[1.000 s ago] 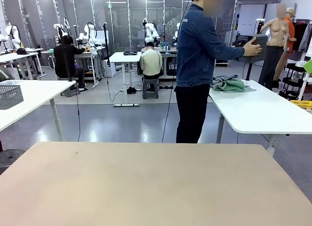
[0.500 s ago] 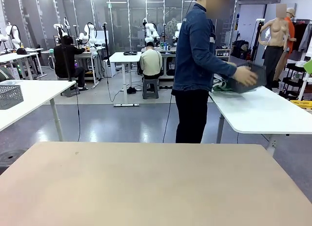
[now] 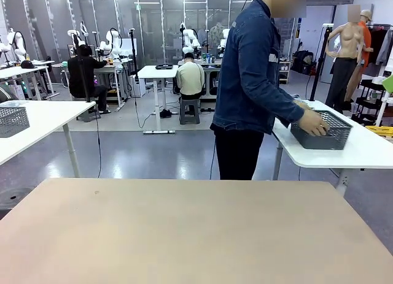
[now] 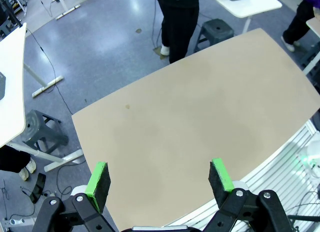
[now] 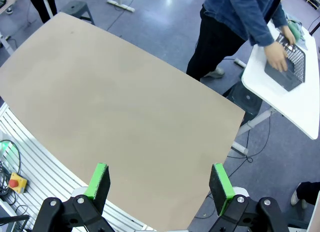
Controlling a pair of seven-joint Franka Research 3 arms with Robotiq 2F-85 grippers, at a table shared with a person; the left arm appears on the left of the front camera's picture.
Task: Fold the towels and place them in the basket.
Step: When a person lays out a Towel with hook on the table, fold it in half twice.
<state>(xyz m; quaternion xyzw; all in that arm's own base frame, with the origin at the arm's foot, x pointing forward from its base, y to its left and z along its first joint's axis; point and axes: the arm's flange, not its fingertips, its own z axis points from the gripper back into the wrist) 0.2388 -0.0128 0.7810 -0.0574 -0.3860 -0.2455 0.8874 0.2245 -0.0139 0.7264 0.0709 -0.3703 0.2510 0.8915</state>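
Readiness describes both arms: the left end effector [image 4: 159, 168] hangs high over the wide beige tabletop [image 3: 184, 235] with its green-padded jaws spread wide and nothing between them, and the right end effector [image 5: 159, 168] does the same. That posture reads as waiting, since nothing to fold lies within their reach. The dark grey rectangular wire-mesh basket [image 3: 322, 137] sits on the white side tabletop [image 3: 368, 152] beyond the beige one's far right corner. There a person in a blue denim jacket [image 3: 249, 69] leans toward it with one hand [image 3: 316, 126] on its near rim, probably to steady or lift it. In the right wrist view a scrap of mint green cloth [image 5: 296, 30] shows just past the basket, likely one of the towels; the cream-white one I cannot make out. By my reading the task has not begun: basket and cloths must first come to the beige tabletop.
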